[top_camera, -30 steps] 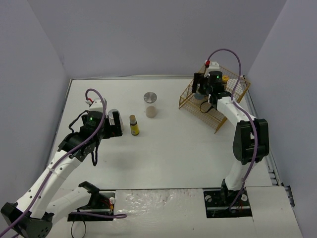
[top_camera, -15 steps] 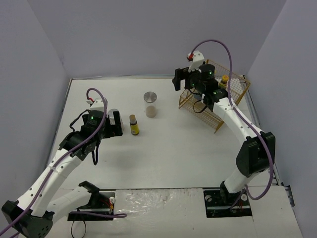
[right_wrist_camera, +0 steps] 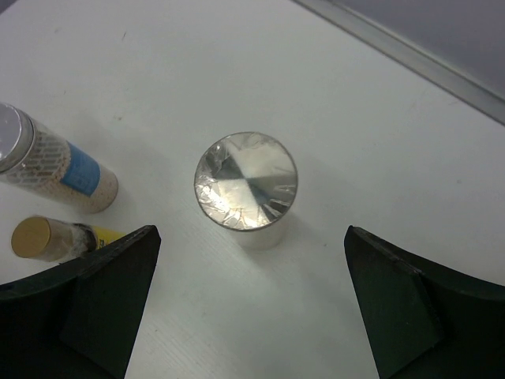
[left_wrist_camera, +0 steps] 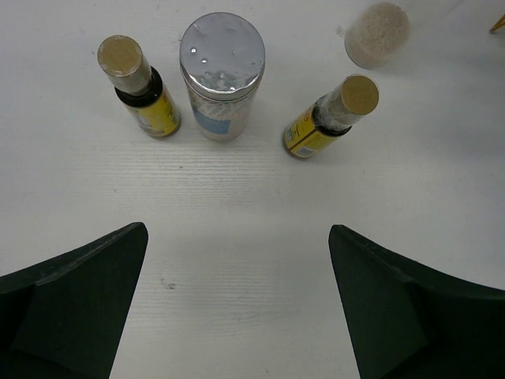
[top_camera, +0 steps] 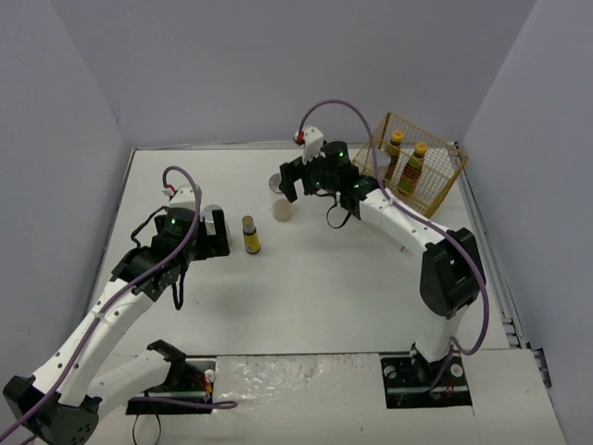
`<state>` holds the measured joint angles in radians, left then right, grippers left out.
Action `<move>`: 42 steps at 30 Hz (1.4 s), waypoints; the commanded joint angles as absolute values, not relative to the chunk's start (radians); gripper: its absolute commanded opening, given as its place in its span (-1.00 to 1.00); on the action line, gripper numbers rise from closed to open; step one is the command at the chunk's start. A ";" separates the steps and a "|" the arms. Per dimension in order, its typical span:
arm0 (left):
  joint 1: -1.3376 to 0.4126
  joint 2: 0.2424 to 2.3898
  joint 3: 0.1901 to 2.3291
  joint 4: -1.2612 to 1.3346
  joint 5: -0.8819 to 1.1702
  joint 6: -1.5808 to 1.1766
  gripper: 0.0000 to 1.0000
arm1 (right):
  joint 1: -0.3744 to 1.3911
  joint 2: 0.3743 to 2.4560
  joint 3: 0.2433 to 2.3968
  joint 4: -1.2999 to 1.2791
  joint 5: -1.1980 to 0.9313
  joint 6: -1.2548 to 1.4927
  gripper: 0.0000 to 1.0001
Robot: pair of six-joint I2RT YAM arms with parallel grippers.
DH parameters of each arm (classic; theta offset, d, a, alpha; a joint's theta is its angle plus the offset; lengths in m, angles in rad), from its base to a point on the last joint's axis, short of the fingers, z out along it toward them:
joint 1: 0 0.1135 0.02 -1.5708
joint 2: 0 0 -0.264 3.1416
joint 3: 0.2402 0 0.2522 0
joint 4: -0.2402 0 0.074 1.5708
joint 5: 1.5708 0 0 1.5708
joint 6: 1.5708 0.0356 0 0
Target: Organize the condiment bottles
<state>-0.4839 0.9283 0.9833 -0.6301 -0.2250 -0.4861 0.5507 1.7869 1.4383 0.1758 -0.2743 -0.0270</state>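
Both left jaws and right jaws found wide open, empty. Right jaws poised over silver-lidded bottle (right_wrist_camera: 245, 181), upright on surface (right_wrist_camera: 371, 134). Recommend centring, lowering past lid, closing on body, sparing blue-label bottle (right_wrist_camera: 63, 170) nearby.

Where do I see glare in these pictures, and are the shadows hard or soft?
Right wrist: strong glare on the silver lid of the pale bottle below the camera. Left wrist: only small highlights on the lid of the middle bottle. Top external: even light, shadows faint and soft.
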 commanded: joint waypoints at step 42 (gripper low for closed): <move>-0.477 0.878 1.007 -0.647 -0.241 -0.486 0.94 | 0.604 2.041 1.428 0.588 -0.181 0.040 -0.06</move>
<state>-0.4828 0.8749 0.9833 -0.6781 -0.2302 -0.4862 0.6029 2.0914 1.4393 0.4713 -0.1907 0.0345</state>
